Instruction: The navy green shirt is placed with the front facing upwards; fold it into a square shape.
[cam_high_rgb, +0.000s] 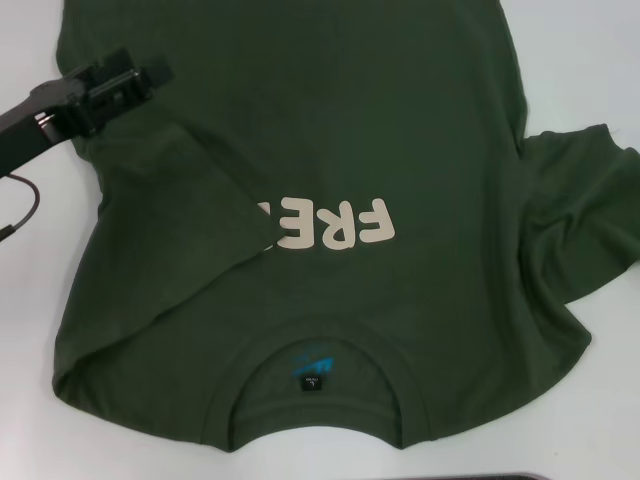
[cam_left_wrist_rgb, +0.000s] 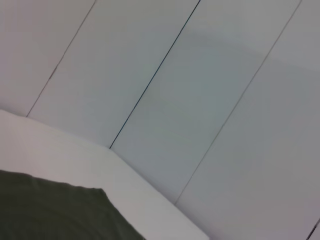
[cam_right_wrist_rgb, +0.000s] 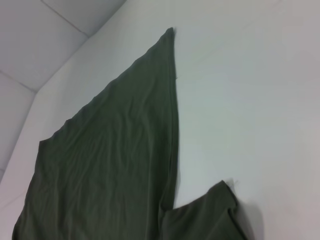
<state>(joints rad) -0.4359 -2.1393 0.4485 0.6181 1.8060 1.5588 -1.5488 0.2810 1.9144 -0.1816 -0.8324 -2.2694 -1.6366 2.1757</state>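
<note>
The navy green shirt (cam_high_rgb: 380, 130) lies front up on the white table (cam_high_rgb: 590, 60), with its ribbed collar (cam_high_rgb: 320, 345) and neck label (cam_high_rgb: 312, 381) toward me. Its left side and sleeve are folded inward, and the fold's tip covers the end of the pale letters (cam_high_rgb: 345, 225). The right sleeve (cam_high_rgb: 580, 220) lies spread out and rumpled. My left gripper (cam_high_rgb: 160, 72) hovers over the shirt's far left part, holding no cloth. The left wrist view shows one corner of the shirt (cam_left_wrist_rgb: 50, 210). The right wrist view shows the shirt's (cam_right_wrist_rgb: 110, 160) hem side and sleeve from above. My right gripper is out of view.
White table surface borders the shirt on both sides and at the near corners. Pale wall panels (cam_left_wrist_rgb: 200, 90) rise behind the table's far edge. A thin dark strip (cam_high_rgb: 560, 476) shows at the table's near edge.
</note>
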